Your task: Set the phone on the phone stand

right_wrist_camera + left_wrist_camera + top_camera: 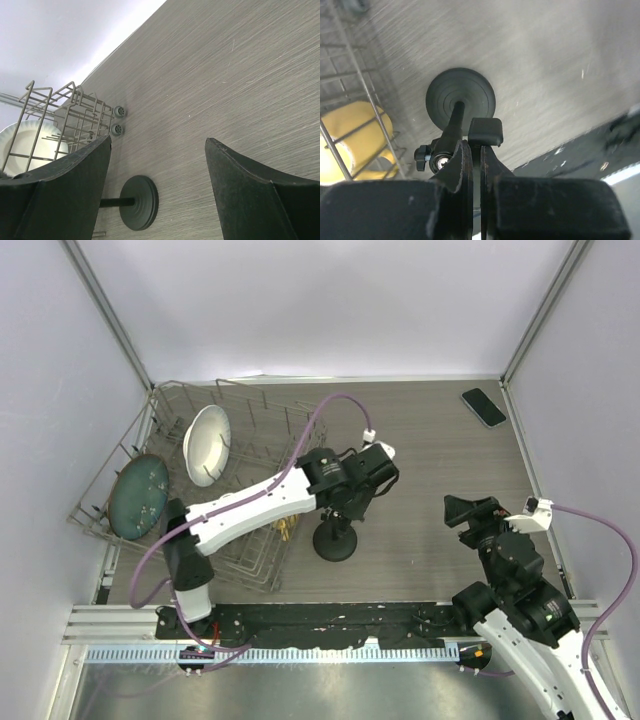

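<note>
Left claw (pixel 474 147) is clenching the phone stand (pixel 461 97) top; right claw (pixel 157 142) is hanging released; phone (pixel 484 407) is lying on tabletop (pixel 420 450).

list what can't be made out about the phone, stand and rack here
- phone: top view only, too small to tell which face is up.
- phone stand clamp: left arm covers it in top view; left gripper fingers mostly hide it in left wrist view, so grip unclear.
- yellow object in dish rack: blurred, cut by left wrist view's edge.

We saw the flat black phone (pixel 484 407) lying face-up, well apart at two o'clock from the upright, round-based phone stand (pixel 335 540).
</note>
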